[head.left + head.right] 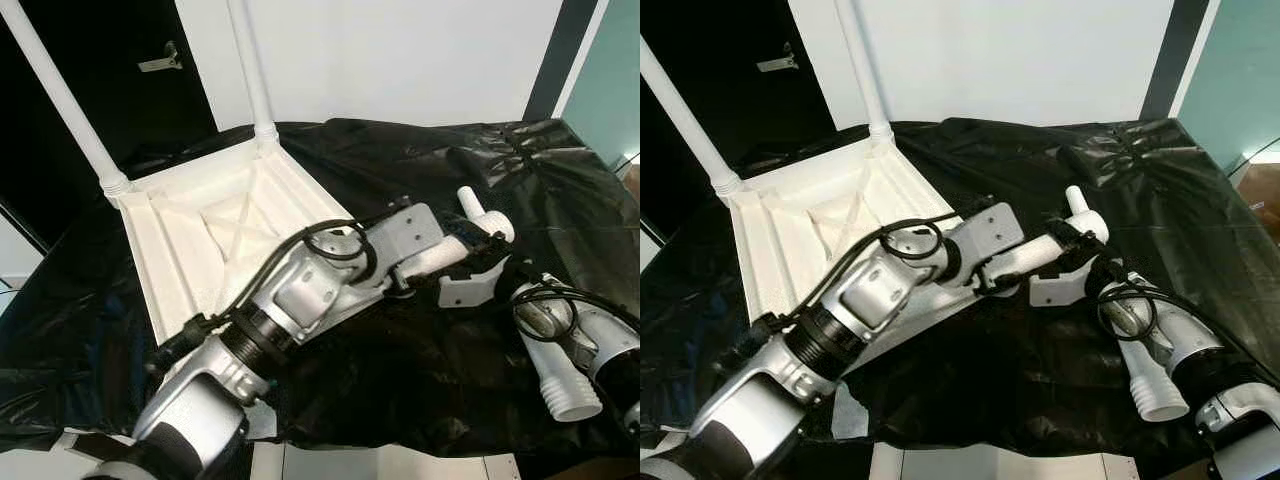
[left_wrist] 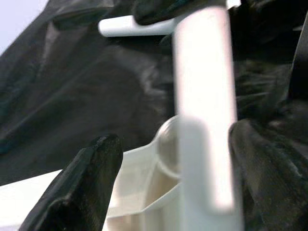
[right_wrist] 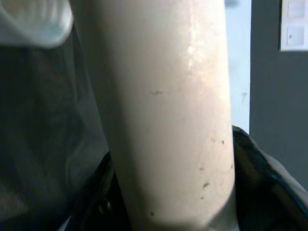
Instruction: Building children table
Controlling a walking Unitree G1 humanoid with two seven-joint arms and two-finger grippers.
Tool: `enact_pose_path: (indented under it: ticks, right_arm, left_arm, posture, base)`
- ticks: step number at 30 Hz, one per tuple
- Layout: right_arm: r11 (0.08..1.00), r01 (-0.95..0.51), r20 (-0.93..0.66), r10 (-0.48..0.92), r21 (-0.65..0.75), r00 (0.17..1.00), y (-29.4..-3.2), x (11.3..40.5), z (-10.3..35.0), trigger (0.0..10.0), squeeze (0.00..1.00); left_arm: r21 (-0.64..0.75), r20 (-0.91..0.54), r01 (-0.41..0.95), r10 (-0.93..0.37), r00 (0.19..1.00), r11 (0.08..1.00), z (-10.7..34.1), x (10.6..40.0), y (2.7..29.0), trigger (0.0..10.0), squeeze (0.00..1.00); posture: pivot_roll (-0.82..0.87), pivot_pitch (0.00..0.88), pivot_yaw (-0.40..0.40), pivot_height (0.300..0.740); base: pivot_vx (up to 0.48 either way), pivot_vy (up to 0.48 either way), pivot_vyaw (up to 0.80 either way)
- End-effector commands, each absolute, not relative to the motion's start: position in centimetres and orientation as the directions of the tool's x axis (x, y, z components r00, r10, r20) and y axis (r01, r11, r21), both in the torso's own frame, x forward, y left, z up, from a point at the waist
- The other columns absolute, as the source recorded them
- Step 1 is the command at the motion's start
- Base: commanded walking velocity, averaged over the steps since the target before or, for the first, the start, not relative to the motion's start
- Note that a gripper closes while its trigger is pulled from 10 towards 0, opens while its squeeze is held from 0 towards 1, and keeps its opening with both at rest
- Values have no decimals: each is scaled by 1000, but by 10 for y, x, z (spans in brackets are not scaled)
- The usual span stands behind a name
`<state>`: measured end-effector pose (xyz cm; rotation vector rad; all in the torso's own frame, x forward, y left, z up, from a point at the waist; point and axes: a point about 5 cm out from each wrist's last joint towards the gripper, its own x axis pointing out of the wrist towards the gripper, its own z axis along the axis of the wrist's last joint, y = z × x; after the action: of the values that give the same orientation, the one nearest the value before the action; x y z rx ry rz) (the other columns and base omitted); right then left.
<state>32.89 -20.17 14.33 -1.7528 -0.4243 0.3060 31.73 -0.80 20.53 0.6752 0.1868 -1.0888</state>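
Table top [image 1: 190,240] upside down on black sheet [image 1: 420,170], two legs [image 1: 60,90] fitted. Left gripper [image 2: 168,159] open around loose leg [image 2: 204,106]; right gripper [image 3: 168,211] clamps second leg [image 3: 163,110]. Light, stiff, slick plastic; you grip mid-shaft.

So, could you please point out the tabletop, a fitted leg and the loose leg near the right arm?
tabletop [image 1: 190,245]: left eye view, ribbed underside.
fitted leg [image 1: 255,75]: left eye view, mid-shaft.
loose leg [image 1: 570,392]: left eye view, ridged end.
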Motion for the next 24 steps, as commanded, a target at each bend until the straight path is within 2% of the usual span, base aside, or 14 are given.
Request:
enact_pose_path:
  ticks: [1,5,7,8,10,11,12,13,14,15,16,23,24]
  right_arm:
    - [-155,136,66,389,-979,919,-210,333,150,10000,0]
    - [-108,140,99,321,-984,942,-221,334,154,10000,0]
    - [-48,134,118,249,-990,961,-231,333,156,10000,0]
    - [-48,134,118,249,-990,961,-231,333,156,10000,0]
    - [58,123,131,166,-991,977,-239,332,156,10000,0]
    - [58,123,131,166,-991,977,-239,332,156,10000,0]
    - [124,127,141,111,-984,984,-242,332,157,10000,0]
    - [124,127,141,111,-984,984,-242,332,157,10000,0]
    - [169,130,144,75,-977,987,-244,332,158,10000,0]
    - [169,130,144,75,-977,987,-244,332,158,10000,0]
    - [229,136,146,25,-964,989,-247,333,158,10000,0]
    - [229,136,146,25,-964,989,-247,333,158,10000,0]
    - [280,139,136,-28,-950,990,-251,334,157,10000,0]
  left_arm:
    - [416,-444,851,-745,498,321,214,324,5,10000,0]
    - [358,-401,857,-768,500,371,227,329,18,10000,0]
    - [264,-322,863,-804,500,431,241,332,25,10000,0]
    - [264,-322,863,-804,500,431,241,332,25,10000,0]
    - [157,-190,863,-843,504,480,260,334,32,10000,0]
    - [157,-190,863,-843,504,480,260,334,32,10000,0]
    - [118,-128,860,-851,510,497,268,335,37,10000,0]
    - [118,-128,860,-851,510,497,268,335,37,10000,0]
    - [94,-87,855,-851,518,511,273,336,40,10000,0]
    - [94,-87,855,-851,518,511,273,336,40,10000,0]
    - [91,-56,848,-847,528,522,276,337,42,10000,0]
    - [91,-56,848,-847,528,522,276,337,42,10000,0]
    - [77,-31,842,-842,538,534,278,338,45,10000,0]
  posture:
    - [-100,0,74,740]
    - [-103,0,75,740]
    - [-104,0,77,740]
    - [-104,0,77,740]
    - [-107,0,78,740]
    - [-107,0,78,740]
    - [-108,0,79,740]
    - [-108,0,79,740]
    - [-108,0,76,740]
    - [-108,0,76,740]
    - [-108,0,74,740]
    - [-108,0,74,740]
    - [-108,0,73,740]
  base:
    - [0,0,0]
    - [0,0,0]
    - [0,0,0]
    - [0,0,0]
    - [0,0,0]
    - [0,0,0]
    - [0,0,0]
    - [0,0,0]
    - [0,0,0]
    - [0,0,0]
    - [0,0,0]
    - [0,0,0]
    - [0,0,0]
